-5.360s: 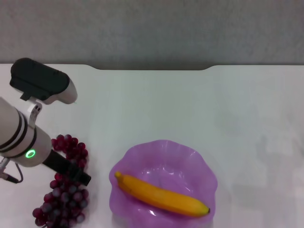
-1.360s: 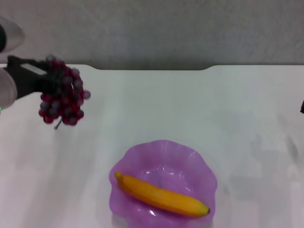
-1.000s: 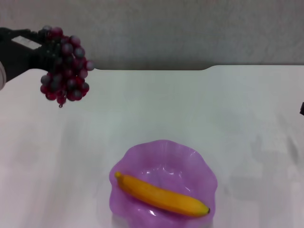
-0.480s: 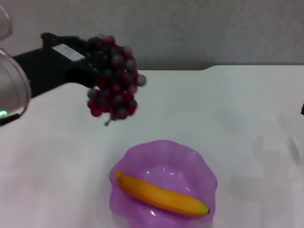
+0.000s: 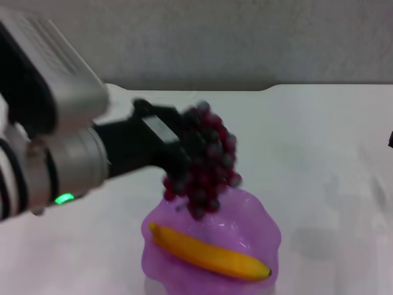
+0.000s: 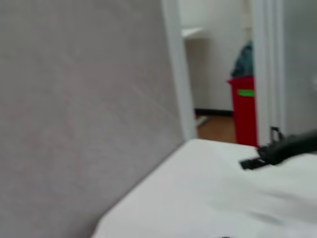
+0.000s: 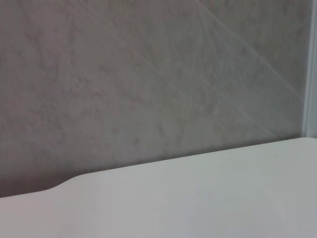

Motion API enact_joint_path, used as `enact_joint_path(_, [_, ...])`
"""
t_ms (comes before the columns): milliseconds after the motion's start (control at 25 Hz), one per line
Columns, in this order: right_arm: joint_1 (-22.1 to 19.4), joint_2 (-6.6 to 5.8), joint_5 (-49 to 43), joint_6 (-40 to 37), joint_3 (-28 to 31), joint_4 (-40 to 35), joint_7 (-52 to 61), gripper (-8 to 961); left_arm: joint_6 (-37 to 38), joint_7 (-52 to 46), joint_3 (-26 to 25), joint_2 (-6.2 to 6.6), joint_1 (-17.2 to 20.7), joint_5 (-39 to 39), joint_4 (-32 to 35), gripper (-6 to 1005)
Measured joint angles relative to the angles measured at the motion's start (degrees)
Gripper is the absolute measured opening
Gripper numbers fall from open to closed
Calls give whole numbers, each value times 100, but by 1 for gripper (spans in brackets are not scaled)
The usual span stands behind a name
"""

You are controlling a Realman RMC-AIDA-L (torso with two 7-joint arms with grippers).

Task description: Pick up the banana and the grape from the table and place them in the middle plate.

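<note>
My left gripper (image 5: 183, 161) is shut on the bunch of dark red-purple grapes (image 5: 209, 161) and holds it in the air over the far left part of the purple scalloped plate (image 5: 265, 228). The orange-yellow banana (image 5: 209, 252) lies inside the plate, across its near side, dark tip to the right. The plate stands on the white table (image 5: 319, 153) near its front edge. Of my right gripper (image 5: 390, 140) only a dark sliver shows at the right edge of the head view; it also shows far off in the left wrist view (image 6: 280, 148), low over the table.
The left arm's grey body (image 5: 49, 153) fills the left side of the head view. The table's dark notched far edge (image 5: 196, 87) meets a grey wall (image 7: 148, 74). A red bin (image 6: 243, 109) stands beyond the table.
My left gripper has carried the grapes from the far left of the table to the right and up, high into the air over the plate. The banana has not moved.
</note>
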Motion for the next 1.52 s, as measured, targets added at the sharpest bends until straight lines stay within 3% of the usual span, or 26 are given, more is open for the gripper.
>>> enact_joint_path(360, [76, 0, 1, 0, 9, 45, 0, 862, 92, 423, 574, -17, -529, -85, 1079, 252])
enact_joint_path(920, [98, 8, 1, -1, 9, 55, 0, 860, 288, 1921, 727, -28, -964, -1001, 2779, 295])
enact_joint_path(1480, [114, 9, 1, -1, -1, 55, 0, 860, 291, 2146, 569, -17, -1103, -1154, 3035, 338])
enact_joint_path(1520, [114, 9, 1, -1, -4, 55, 0, 860, 305, 2149, 529, -17, -1102, -1144, 3023, 379])
